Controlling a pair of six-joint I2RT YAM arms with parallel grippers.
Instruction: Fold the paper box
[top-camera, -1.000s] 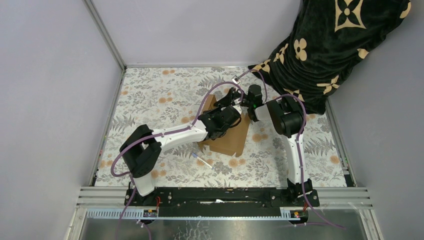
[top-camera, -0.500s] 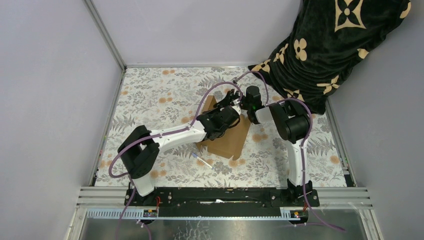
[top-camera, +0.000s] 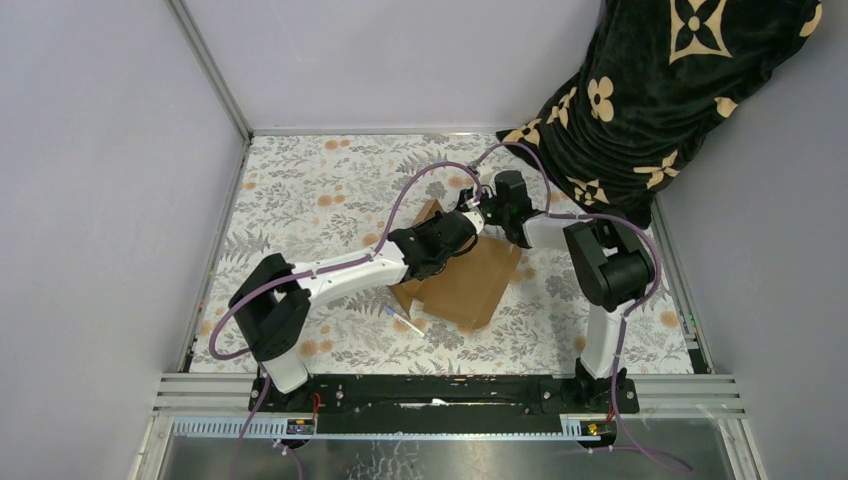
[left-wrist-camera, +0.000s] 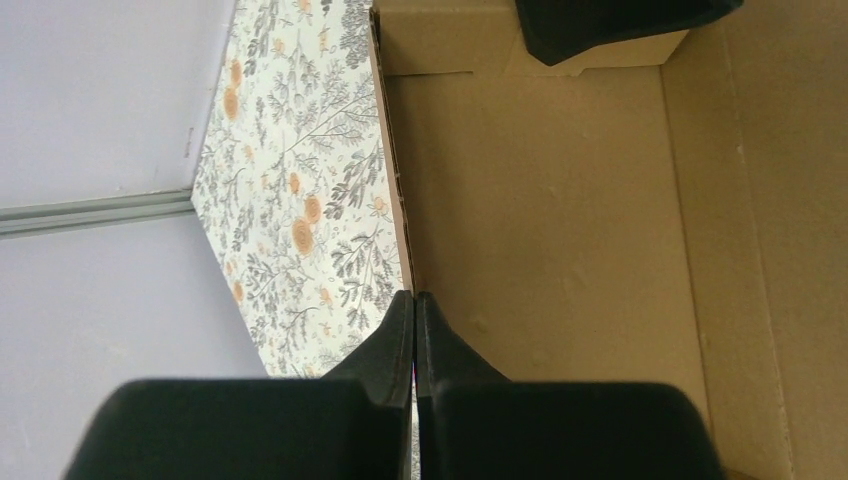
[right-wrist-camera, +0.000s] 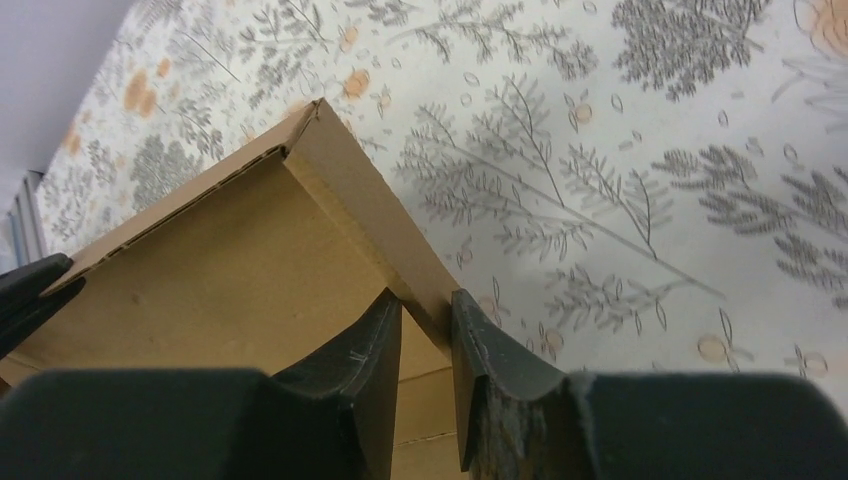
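The paper box (top-camera: 472, 285) is plain brown cardboard, partly folded, lying mid-table. My left gripper (top-camera: 463, 226) reaches over its far end. In the left wrist view it (left-wrist-camera: 414, 298) is shut on the thin edge of a raised side wall, with the box's inner floor (left-wrist-camera: 540, 200) to the right. My right gripper (top-camera: 480, 212) meets the same far end from the right. In the right wrist view it (right-wrist-camera: 427, 300) is shut on a raised cardboard flap (right-wrist-camera: 360, 205) near a corner. One right finger shows in the left wrist view (left-wrist-camera: 610, 25).
A small white pen-like stick (top-camera: 405, 322) lies on the floral table cover (top-camera: 320, 190) just left of the box's near corner. A black cloth with beige flower motifs (top-camera: 660, 90) hangs at the back right. Grey walls close in the left and back sides.
The box has swung and slid to the right and nearer. The right arm's elbow moved right and its gripper stayed on the far end. The left arm followed slightly.
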